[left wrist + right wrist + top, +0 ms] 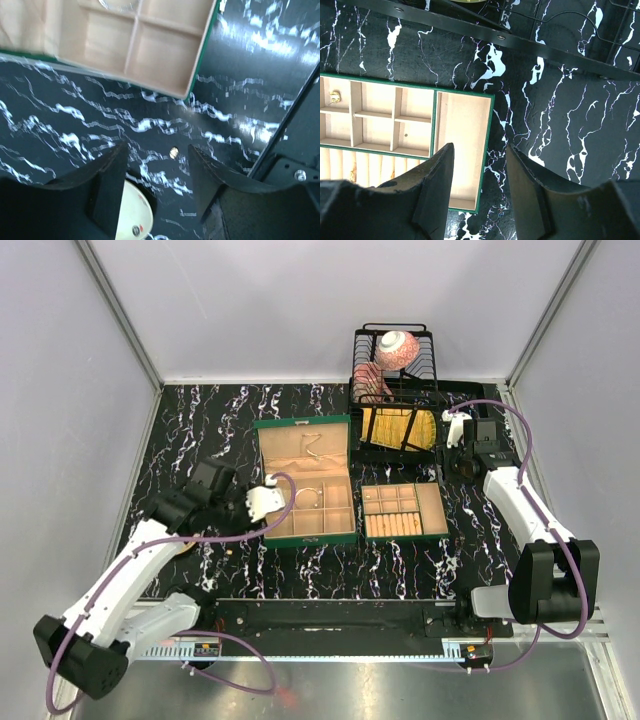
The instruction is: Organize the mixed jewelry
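A tiny pale-gold stud (173, 152) lies on the black marbled table, just beyond my open left gripper (157, 147), in line with the gap between its fingers. Behind them a pale round plate (134, 207) carries a small piece (135, 230). A thin wire hoop (117, 5) lies in a compartment of the large green box (305, 480), next to my left gripper (263, 505). My right gripper (480, 146) is open and empty above the right end of the small green box (462, 145), which holds a gold piece (335, 96) and a stud (405, 134).
A black wire dish rack (395, 390) with a pink bowl (396, 348) stands at the back right, close to my right gripper (457, 430). The small green box (403, 512) sits right of the large one. The large box's open lid holds a thin chain (315, 450).
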`<state>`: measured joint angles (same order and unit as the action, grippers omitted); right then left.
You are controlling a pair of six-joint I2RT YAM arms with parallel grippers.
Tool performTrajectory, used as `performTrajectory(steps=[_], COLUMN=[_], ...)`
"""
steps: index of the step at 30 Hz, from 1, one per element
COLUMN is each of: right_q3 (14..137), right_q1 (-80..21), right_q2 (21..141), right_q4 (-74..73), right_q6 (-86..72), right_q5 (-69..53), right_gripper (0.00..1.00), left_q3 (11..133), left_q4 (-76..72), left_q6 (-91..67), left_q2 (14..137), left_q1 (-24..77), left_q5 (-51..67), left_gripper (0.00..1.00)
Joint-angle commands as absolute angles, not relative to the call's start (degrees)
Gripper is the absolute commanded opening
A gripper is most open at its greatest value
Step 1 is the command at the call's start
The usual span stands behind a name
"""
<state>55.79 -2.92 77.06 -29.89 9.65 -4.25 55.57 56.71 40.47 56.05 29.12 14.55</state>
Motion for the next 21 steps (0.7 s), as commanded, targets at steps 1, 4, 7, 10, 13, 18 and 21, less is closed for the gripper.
performTrajectory(steps=[1,4,7,10,13,18,21], right_q3=[57.0,57.3,57.1,57.0,56.8,56.9,56.8], right_q1=[-2.6,-2.6,-2.6,-2.7,-2.6,-2.6,-2.6], right_q2=[77.1,77.3,77.1,76.6,76.5,76.6,76.8], right_q4=[-30.1,-30.4,-30.6,-30.7,-30.8,-30.9,-31.1], right_q6=[10.2,10.0,9.9,10.1,10.1,10.3,10.3], right_q5=[-6.6,-7.0,-7.3,-7.5,-7.8,-8.3,-8.2], right_gripper=[0.52,0.51,0.51,0.51,0.51,0.51,0.51], left_q3=[48.9,43.8,40.2,38.4,38.4,39.1,38.9], left_q4=[59.9,57.7,55.6,54.7,54.0,52.0,50.5], left_q6=[51.7,56.0,60.3,64.3,68.0,72.7,73.6], left_q2=[51.8,50.2,50.7,53.4,57.6,63.3,65.7], left_q1=[23.9,21.0,18.3,15.1,11.9,7.8,7.1], left_q5=[15.7,15.2,15.4,16.7,17.7,19.2,19.7], left_gripper=[0.55,0.54,0.53,0.51,0.51,0.52,0.52])
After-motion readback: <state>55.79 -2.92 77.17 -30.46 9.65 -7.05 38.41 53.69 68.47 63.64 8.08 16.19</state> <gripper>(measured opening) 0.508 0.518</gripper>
